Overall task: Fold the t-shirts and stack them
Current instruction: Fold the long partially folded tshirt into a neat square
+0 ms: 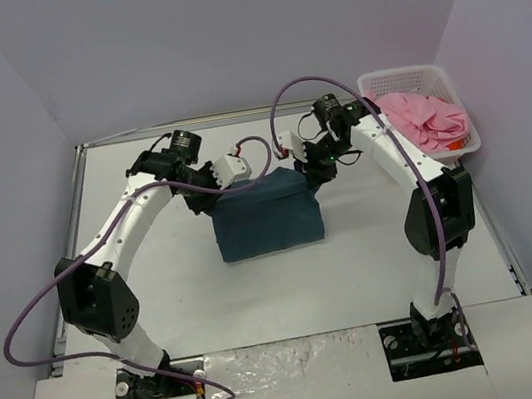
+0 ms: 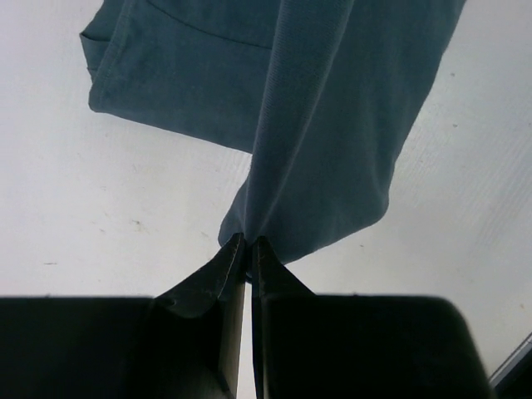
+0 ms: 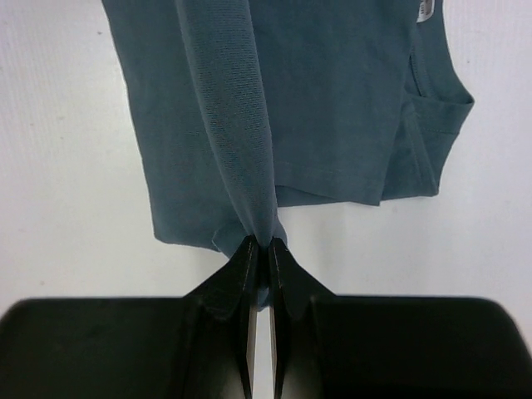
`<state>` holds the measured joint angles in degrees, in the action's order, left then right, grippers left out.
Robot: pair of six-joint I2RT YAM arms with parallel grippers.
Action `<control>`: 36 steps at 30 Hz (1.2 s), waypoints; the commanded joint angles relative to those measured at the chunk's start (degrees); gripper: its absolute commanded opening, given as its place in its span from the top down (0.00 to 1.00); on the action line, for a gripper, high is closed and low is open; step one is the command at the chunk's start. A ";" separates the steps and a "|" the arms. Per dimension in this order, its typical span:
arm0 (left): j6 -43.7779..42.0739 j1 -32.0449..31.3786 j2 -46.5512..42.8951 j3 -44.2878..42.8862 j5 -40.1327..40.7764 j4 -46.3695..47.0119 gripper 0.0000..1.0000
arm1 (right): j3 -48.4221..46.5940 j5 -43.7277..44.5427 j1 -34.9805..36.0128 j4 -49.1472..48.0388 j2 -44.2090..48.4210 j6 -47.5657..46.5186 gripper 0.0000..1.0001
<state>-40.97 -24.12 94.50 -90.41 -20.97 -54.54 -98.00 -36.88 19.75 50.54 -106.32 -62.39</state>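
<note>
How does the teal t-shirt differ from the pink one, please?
The teal t-shirt is on the table, pinched by the left gripper and the right gripper; the pink t-shirt lies untouched in the basket. Teal is partly folded, pink crumpled. Both are plain cloth.

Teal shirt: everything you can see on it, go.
The teal shirt is plain dark teal-blue knit cloth, folded into a rough rectangle at mid-table. The left gripper and right gripper are each shut on a pinch of its far edge, one near each corner, and the cloth pulls into taut creases there. A folded sleeve and a white label show in the right wrist view. Its near part appears to rest on the white table.
</note>
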 commanded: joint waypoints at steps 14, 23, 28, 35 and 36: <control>-3.85 9.09 23.17 -20.06 0.22 0.58 0.82 | -32.38 4.53 -3.75 3.07 -29.34 0.23 0.69; 1.06 9.71 27.94 -29.48 2.43 4.79 0.61 | -38.07 8.93 -4.02 -5.53 -34.66 9.21 0.52; 3.79 9.71 15.21 -17.89 5.76 13.73 0.60 | -28.43 9.02 -3.84 -7.47 -24.93 10.44 0.52; 18.53 11.28 -1.75 1.01 12.71 23.43 0.39 | -12.86 14.90 -0.07 -9.93 -11.03 12.81 0.56; 20.30 11.81 -2.64 3.11 12.54 23.26 0.38 | -10.92 15.61 1.42 -10.63 -9.36 13.60 0.56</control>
<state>-29.26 -13.72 95.42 -90.74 -11.35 -34.94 -113.19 -24.36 18.06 40.34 -122.63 -51.13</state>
